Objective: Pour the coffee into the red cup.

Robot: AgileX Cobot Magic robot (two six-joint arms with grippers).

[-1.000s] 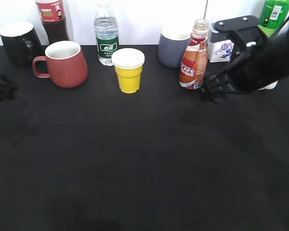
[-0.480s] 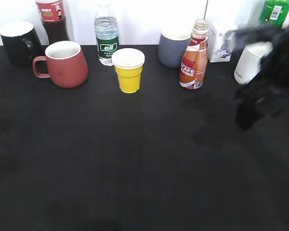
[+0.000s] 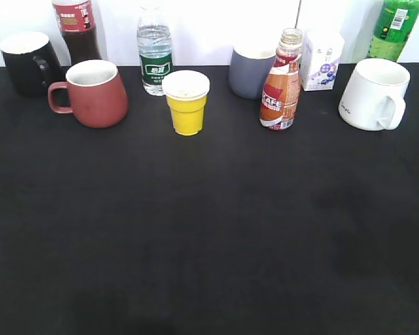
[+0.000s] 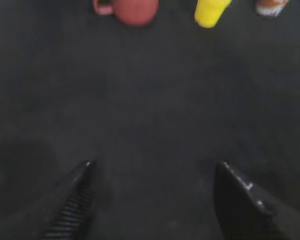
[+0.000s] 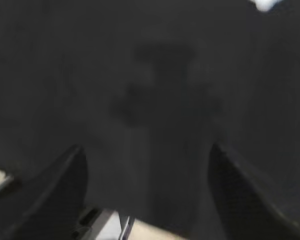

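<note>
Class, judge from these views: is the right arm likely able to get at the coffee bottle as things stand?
Probably yes. The coffee bottle stands upright with bare table in front and on its right, and the right gripper is open and empty.

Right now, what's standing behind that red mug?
Behind the red cup stands a tall dark cola bottle with a red label, and to its left a black mug. The cola bottle's base is covered by the cup, so its foot cannot be seen.
</note>
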